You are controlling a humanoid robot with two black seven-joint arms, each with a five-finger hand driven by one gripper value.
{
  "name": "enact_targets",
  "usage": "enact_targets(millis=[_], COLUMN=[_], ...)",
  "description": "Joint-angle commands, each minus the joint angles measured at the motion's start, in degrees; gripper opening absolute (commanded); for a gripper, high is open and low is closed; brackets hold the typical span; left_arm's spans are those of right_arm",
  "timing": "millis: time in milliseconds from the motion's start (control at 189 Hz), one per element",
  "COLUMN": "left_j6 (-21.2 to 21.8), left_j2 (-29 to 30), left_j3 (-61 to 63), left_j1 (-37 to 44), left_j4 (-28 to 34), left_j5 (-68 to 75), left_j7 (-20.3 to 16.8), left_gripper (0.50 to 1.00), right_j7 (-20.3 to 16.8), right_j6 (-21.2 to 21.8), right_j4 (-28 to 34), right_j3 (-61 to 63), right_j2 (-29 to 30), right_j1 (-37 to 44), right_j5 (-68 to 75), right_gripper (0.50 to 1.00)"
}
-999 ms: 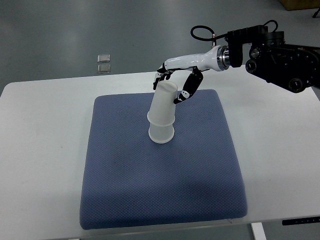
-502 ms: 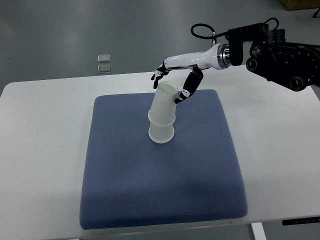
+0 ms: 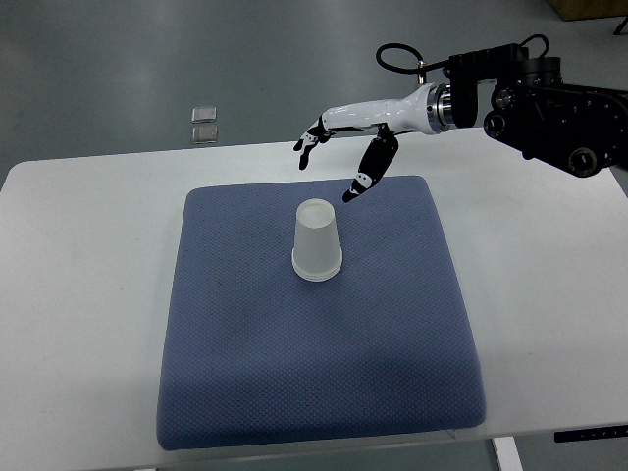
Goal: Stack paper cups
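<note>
White stacked paper cups (image 3: 317, 240) stood upright, mouth down, on a blue pad (image 3: 245, 334), clear below the right hand's (image 3: 343, 147) spread, empty fingers (image 3: 359, 183).

A white desk (image 3: 88, 294) fills most of the frame. A blue textured mat (image 3: 314, 363) lies flat on it, centre to lower centre, its corners rounded, with bare desk showing to its left, right and along the upper edge.
</note>
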Motion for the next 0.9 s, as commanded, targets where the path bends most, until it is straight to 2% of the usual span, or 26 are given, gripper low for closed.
enact_targets(millis=[0,185,423,634,893], left_j6=[-0.01,-0.01,-0.01,-0.01,-0.01], left_j2=[0.00,0.00,0.00,0.00,0.00], left_j3=[0.00,0.00,0.00,0.00,0.00], left_j1=[0.00,0.00,0.00,0.00,0.00], left_j4=[0.08,0.00,0.00,0.00,0.00], left_j5=[0.00,0.00,0.00,0.00,0.00], left_j7=[0.00,0.00,0.00,0.00,0.00], left_gripper=[1.000,1.000,1.000,1.000,1.000], right_j7=[-0.37,-1.77,-4.41,-4.85,-4.94], right_j6=[-0.32,-1.02,-9.80,-16.66,-18.86], right_j4=[-2.25,-8.32,-15.70,-16.67,-19.22], right_j3=[1.94,6.08,14.86,16.54,16.62], right_j2=[-0.13,-0.13,0.40,-0.04,0.22], right_j1=[-0.24,-4.46,-15.71,-22.30,-24.23], right_j5=[4.95,14.80,29.91,41.51,56.72], right_gripper=[0.913,0.913,0.913,0.913,0.913])
